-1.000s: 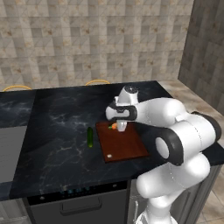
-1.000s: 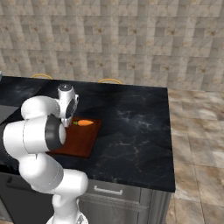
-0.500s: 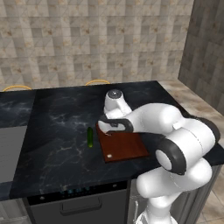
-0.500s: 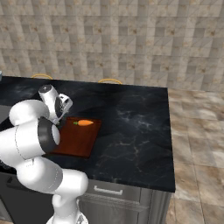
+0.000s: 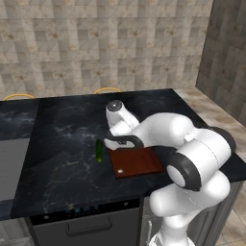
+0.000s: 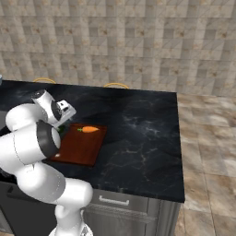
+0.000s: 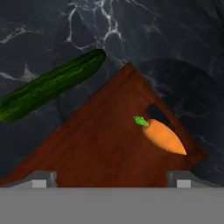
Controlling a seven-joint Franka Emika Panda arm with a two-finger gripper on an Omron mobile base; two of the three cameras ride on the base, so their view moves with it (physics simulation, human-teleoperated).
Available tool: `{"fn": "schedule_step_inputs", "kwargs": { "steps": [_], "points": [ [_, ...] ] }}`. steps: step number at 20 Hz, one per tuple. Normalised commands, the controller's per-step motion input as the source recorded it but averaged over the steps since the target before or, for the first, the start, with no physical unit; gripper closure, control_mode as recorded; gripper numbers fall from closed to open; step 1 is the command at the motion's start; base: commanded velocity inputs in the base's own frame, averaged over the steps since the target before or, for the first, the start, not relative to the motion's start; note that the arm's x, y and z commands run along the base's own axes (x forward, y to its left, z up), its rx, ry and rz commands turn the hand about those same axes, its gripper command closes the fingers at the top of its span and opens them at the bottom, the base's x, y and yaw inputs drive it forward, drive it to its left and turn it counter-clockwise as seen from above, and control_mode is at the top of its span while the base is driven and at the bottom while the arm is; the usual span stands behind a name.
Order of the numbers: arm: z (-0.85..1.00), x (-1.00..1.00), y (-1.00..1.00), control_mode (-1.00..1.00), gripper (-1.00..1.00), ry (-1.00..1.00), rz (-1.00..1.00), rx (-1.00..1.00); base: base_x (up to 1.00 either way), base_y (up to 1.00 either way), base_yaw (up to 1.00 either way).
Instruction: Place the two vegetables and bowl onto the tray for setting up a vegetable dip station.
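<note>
**Dark marble counter: carrot on board, cucumber pending**

Dark marble counter [image 5: 62, 144] is shown below a tiled wall. From left to right, the cucumber [image 7: 50, 85] is seen lying on the stone just beside the wooden board [image 7: 105, 148], apart from it, so it is judged the next item to be moved. The carrot [image 7: 162, 136] is laid on the board next to the handle slot. The gripper [image 5: 120, 142] is held over the board's far left corner with fingers spread and empty. The bowl cannot be located. The slot is partly covered by the carrot.
</note>
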Motion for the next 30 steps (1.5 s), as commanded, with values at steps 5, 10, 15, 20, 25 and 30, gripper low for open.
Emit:
{"fn": "schedule_step_inputs", "kwargs": {
  "steps": [5,10,15,20,25,30],
  "points": [
    [0.12,0.00,0.00,-1.00,-1.00,0.00,-0.25,0.14,0.00,0.00,0.00],
    [0.15,0.00,0.00,-1.00,-1.00,0.04,-0.21,0.16,0.00,0.00,0.00],
    [0.01,0.00,0.00,-1.00,-1.00,0.01,-0.23,0.13,0.00,0.00,0.00],
    [0.00,0.00,0.06,-1.00,-1.00,0.02,-0.22,0.14,0.00,0.00,0.00],
    [0.00,0.00,0.10,-1.00,-1.00,0.02,-0.21,0.14,0.00,0.00,0.00],
    [0.00,0.00,0.13,-1.00,-1.00,0.00,-0.20,0.09,0.00,0.00,0.00]
  ]
}}
